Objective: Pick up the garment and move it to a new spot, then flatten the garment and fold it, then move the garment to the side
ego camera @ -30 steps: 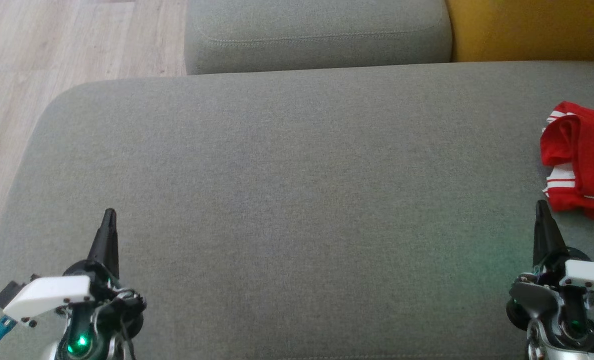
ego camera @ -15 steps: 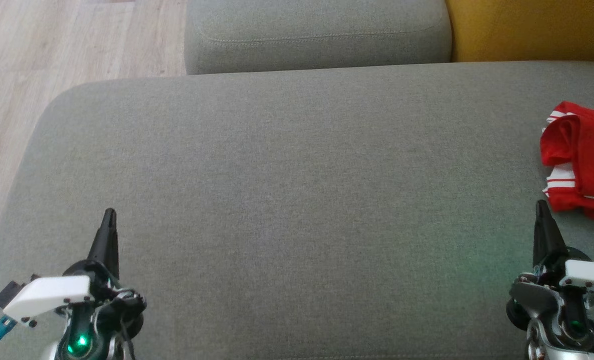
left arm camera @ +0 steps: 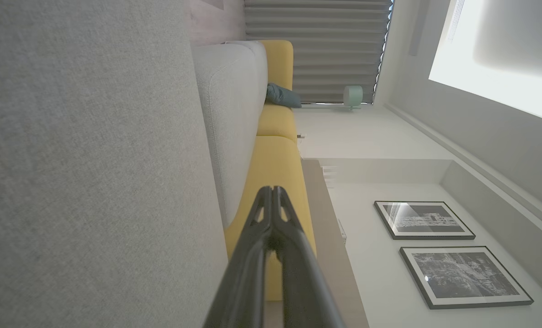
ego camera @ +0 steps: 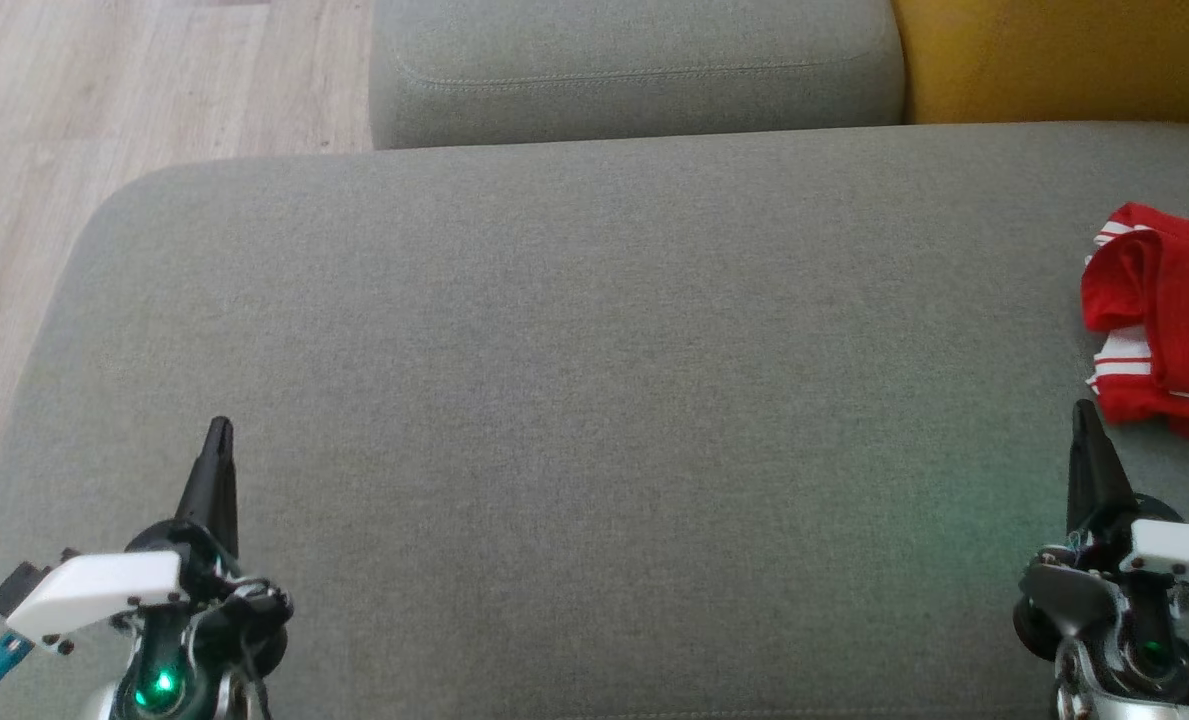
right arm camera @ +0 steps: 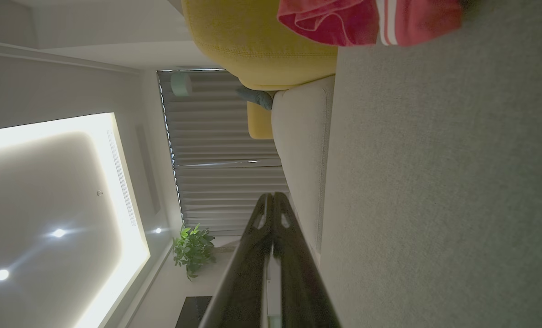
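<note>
The garment [ego camera: 1169, 320], red with white striped edging, lies folded at the far right of the grey cushion [ego camera: 594, 400], partly cut off by the head view's edge. It also appears at the top of the right wrist view as the garment [right arm camera: 366, 20]. My right gripper [ego camera: 1082, 410] is shut, its tip just below and left of the garment, not touching it. In its own wrist view the right gripper [right arm camera: 273, 197] has both fingers pressed together. My left gripper [ego camera: 219, 428] is shut at the lower left, far from the garment, and the left gripper [left arm camera: 271, 190] holds nothing.
A second grey cushion [ego camera: 634, 70] sits behind the main one, with a yellow cushion [ego camera: 1064, 55] at the back right. Wooden floor [ego camera: 104, 90] lies off the cushion's left edge. Framed pictures [left arm camera: 425, 221] and a curtain [right arm camera: 225, 150] show in the wrist views.
</note>
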